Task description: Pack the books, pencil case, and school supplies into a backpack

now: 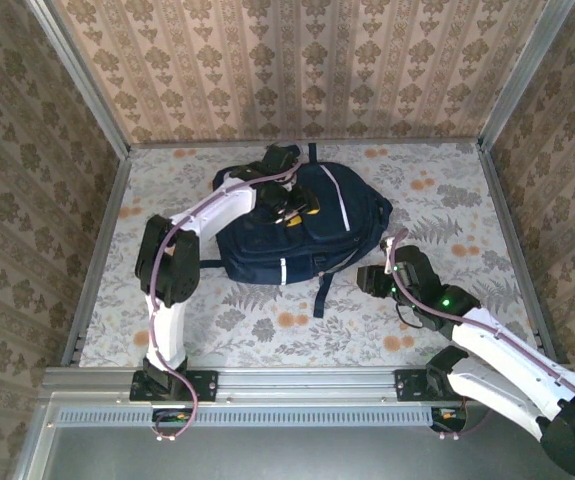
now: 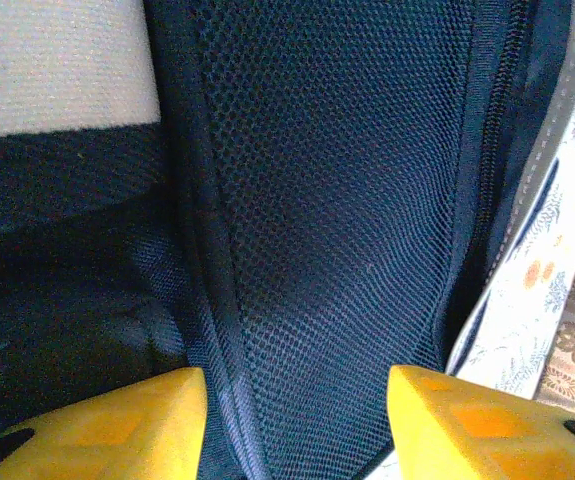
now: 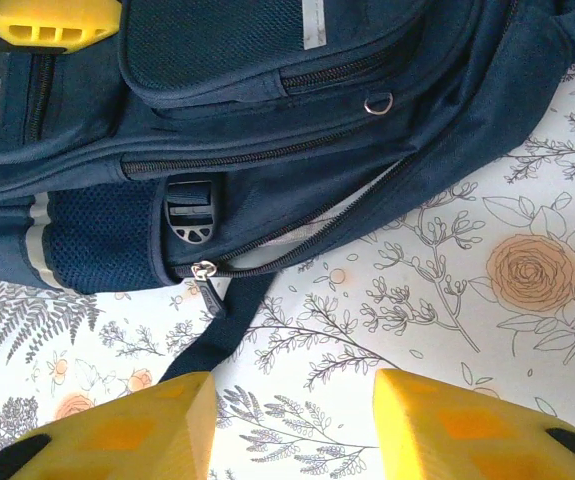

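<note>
Backpack (image 1: 317, 240) mesh sits between the left end effector's (image 2: 297, 400) parted yellow fingers, nothing clenched, atop the navy bag lying on the floral tabletop (image 1: 447, 210). Right end effector (image 3: 295, 410) hangs released just beside the bag's edge, near a black strap (image 3: 222, 335) and zipper pull (image 3: 210, 290).

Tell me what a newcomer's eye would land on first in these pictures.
The navy backpack lies in the middle of the floral table and is by far the biggest thing there. The left gripper is at its far end, yellow fingers apart over dark mesh. The right gripper hovers open above the cloth, beside a partly unzipped side zip.
</note>
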You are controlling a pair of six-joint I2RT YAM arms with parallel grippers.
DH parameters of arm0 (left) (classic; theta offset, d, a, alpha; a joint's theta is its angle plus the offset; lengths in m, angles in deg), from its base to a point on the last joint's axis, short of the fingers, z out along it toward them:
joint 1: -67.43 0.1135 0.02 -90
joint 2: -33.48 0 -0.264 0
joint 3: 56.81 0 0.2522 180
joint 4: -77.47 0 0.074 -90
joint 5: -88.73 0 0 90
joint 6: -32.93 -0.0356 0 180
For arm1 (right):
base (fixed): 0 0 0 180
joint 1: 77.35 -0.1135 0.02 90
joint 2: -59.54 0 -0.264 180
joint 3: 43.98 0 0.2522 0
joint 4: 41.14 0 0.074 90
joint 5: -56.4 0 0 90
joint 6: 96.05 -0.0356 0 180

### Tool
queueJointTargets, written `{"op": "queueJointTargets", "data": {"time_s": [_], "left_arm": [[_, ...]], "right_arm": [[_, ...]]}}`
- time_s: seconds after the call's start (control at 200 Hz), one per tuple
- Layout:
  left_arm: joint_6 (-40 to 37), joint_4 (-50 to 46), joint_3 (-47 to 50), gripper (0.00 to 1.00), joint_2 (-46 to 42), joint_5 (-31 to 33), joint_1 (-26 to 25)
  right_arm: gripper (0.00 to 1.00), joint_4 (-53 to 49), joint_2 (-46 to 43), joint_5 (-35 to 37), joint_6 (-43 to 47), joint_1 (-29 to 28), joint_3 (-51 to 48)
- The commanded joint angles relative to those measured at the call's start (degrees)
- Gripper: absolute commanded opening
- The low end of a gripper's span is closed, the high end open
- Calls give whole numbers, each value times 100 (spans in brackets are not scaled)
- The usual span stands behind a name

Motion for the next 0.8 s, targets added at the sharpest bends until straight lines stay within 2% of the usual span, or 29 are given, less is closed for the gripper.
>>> {"op": "queueJointTargets", "data": {"time_s": [0.0,0.125,0.185,0.235,0.3,0.35,0.465,0.565,0.69,0.795], "left_arm": [[86,-222,-258,52,274,276,-54],[137,-168,-489,49,482,342,-136],[99,-223,-675,44,591,480,-189],[86,-347,-831,34,676,605,-223],[71,-472,-999,12,737,763,-252],[111,-494,-1057,0,729,815,-261],[225,-455,-1143,0,587,739,-253],[367,-450,-1138,0,339,723,-227],[521,-494,-1015,0,-29,753,-208],[738,-439,-803,0,-335,711,-178]], "right_arm": [[47,208,-86,-89,-115,59,-128],[46,450,-62,-263,-205,75,-298],[45,559,-29,-366,-262,78,-373],[44,653,-8,-453,-286,83,-431],[43,729,5,-557,-291,85,-483],[43,829,23,-692,-240,82,-537],[45,1185,258,-1080,-119,68,-681],[48,1479,623,-1090,52,37,-706],[51,2258,877,-781,379,-131,-808],[51,3415,1035,-394,980,-455,-1072]]}}
